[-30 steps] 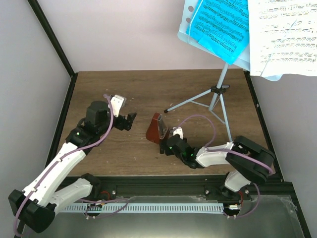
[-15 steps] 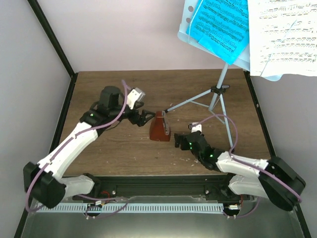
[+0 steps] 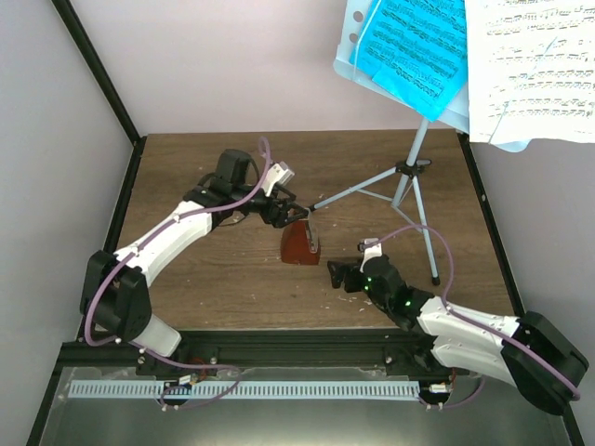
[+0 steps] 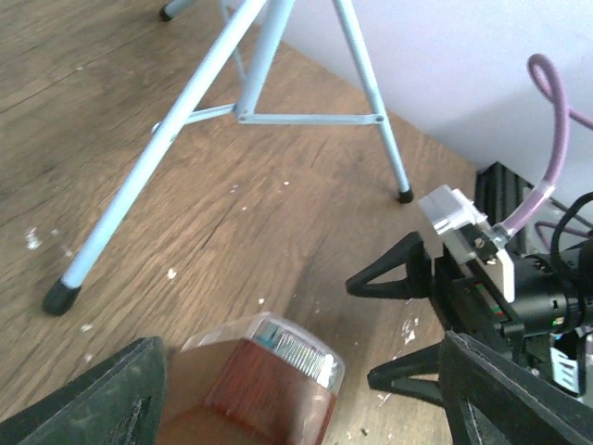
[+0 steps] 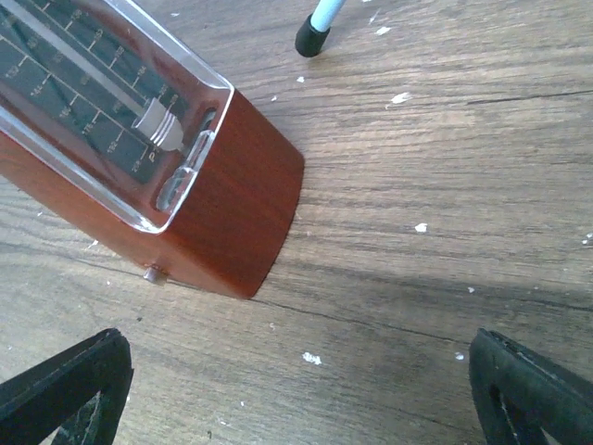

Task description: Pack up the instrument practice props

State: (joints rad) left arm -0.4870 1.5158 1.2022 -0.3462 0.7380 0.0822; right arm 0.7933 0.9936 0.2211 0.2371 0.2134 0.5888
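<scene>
The red-brown pyramid metronome [image 3: 298,245] with a clear cover stands on the table's middle. My left gripper [image 3: 294,215] is open, and its jaws stand wide on either side of the metronome's top [image 4: 269,371]. My right gripper [image 3: 336,276] is open and empty, a short way to the metronome's near right, apart from it; the metronome's base [image 5: 222,213] shows in the right wrist view. The pale blue music stand [image 3: 402,88] on its tripod [image 3: 409,177] stands at the back right. It holds a blue page [image 3: 414,42] and a white page [image 3: 530,65].
A tripod leg ends in a black foot [image 3: 313,207] just behind the metronome, and it also shows in the right wrist view [image 5: 312,35]. Other legs [image 4: 241,93] spread over the table at the right. Dark frame posts and walls bound the table's sides.
My left arm swung right to the metronome's top. My right gripper drew back from the metronome to the near right. The metronome now stands upright.
</scene>
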